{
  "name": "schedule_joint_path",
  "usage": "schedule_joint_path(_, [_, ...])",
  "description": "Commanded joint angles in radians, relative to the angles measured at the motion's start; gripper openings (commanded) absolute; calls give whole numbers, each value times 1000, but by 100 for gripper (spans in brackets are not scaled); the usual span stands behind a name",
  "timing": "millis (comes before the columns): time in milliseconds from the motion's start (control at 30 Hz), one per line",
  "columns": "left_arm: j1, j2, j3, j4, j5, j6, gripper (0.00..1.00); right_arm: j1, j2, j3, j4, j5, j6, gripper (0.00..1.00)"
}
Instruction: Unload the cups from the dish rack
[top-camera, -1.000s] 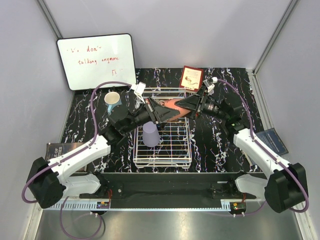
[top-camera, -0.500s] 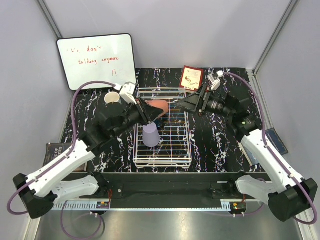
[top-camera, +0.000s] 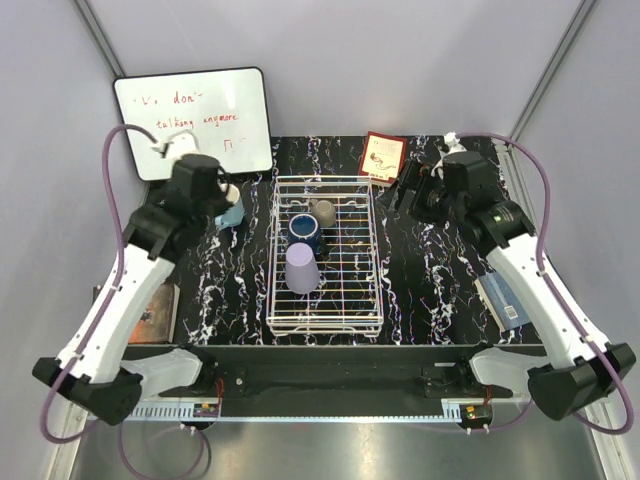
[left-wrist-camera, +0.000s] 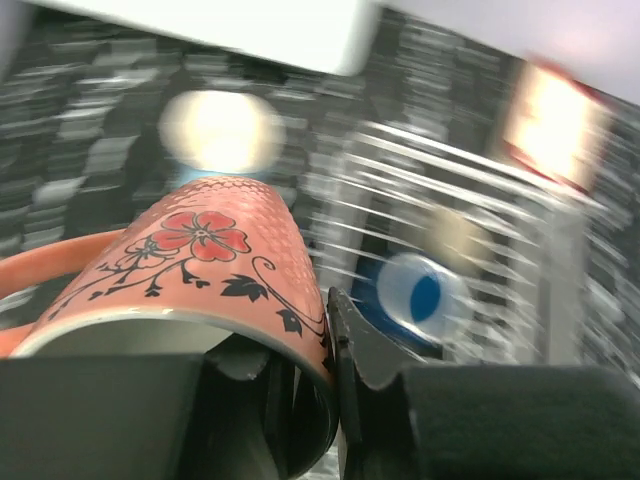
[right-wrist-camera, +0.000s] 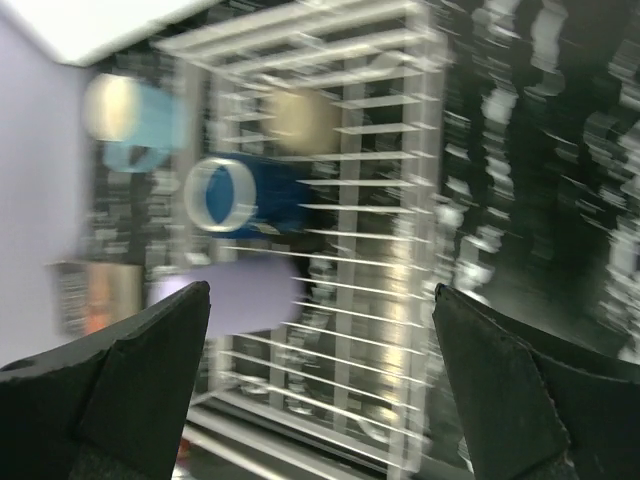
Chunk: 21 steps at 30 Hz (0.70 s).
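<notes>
The salmon cup (left-wrist-camera: 200, 260), printed with a red flower, hangs in my left gripper (left-wrist-camera: 310, 370), which is shut on its rim with one finger inside and one outside. In the top view that arm is raised over the table's left side, beside the light blue mug (top-camera: 231, 213), and the salmon cup is hidden under the wrist. The white wire dish rack (top-camera: 322, 310) holds a dark blue cup (top-camera: 304, 230), a grey-beige cup (top-camera: 323, 211) and an upturned lavender tumbler (top-camera: 302, 267). My right gripper (top-camera: 412, 192) is open and empty, to the right of the rack's far end.
A whiteboard (top-camera: 192, 120) leans at the back left. A red-framed card (top-camera: 383, 156) stands behind the rack. A book (top-camera: 150, 312) lies at the left edge and a booklet (top-camera: 505, 295) at the right.
The right gripper opened off the salmon cup and drew back to the right. The left arm carried the cup from over the rack and swung it left, towards the light blue mug.
</notes>
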Motion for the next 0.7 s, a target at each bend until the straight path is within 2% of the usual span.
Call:
schedule_joint_path(0, [280,49,-24,-91,3,95,0,-2,40,21,-249,255,-126,100])
schedule_joint_path(33, [357,72,-30,-81,57,101,0,-3,28,12,-245,244,-119,100])
schedule_joint_path(167, [479,201,-29,-12,166,125,0,-3,14,-35,-232,184,-96,100])
schedule_joint_path(400, [527,457,77,32,232,141,0,-3,-33,-77,-246,159,-98,100])
schedule_joint_path(667, [616,649,232,26,300,135,0,-3,-64,-91,-289,172,-119,100])
